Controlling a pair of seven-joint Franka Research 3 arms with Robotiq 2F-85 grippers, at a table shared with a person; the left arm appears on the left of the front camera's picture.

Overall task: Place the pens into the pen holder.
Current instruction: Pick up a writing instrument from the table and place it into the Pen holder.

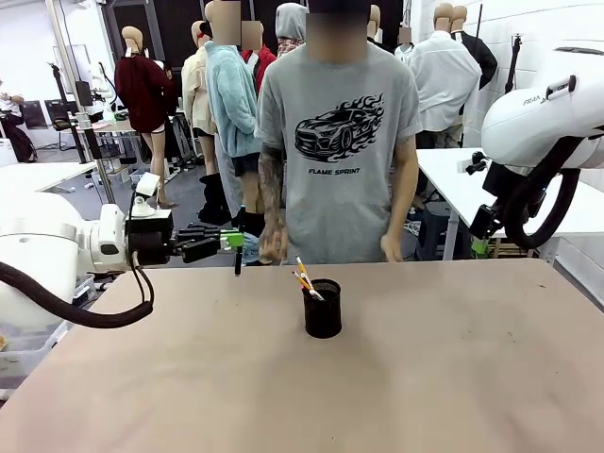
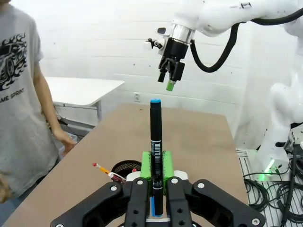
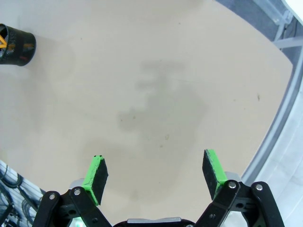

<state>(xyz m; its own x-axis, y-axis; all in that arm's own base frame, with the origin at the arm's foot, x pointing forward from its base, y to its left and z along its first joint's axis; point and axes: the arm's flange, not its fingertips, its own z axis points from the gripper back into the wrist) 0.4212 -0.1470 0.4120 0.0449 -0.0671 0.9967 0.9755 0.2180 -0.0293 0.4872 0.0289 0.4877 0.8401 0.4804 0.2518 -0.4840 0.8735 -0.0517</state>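
The pen holder [image 3: 14, 45] is cut by the picture's left edge, its pens [image 3: 2, 41] barely visible.

Black mesh pen holder [image 1: 322, 311] on a beige desk [image 1: 425, 377]; black pen [image 2: 155, 151] with blue end; green-padded left claw [image 2: 156, 182].

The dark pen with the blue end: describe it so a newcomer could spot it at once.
Follow the left arm to its hand, raised left of the pen holder. The dark pen is clamped there, unlike the orange-tipped pens already in the holder.
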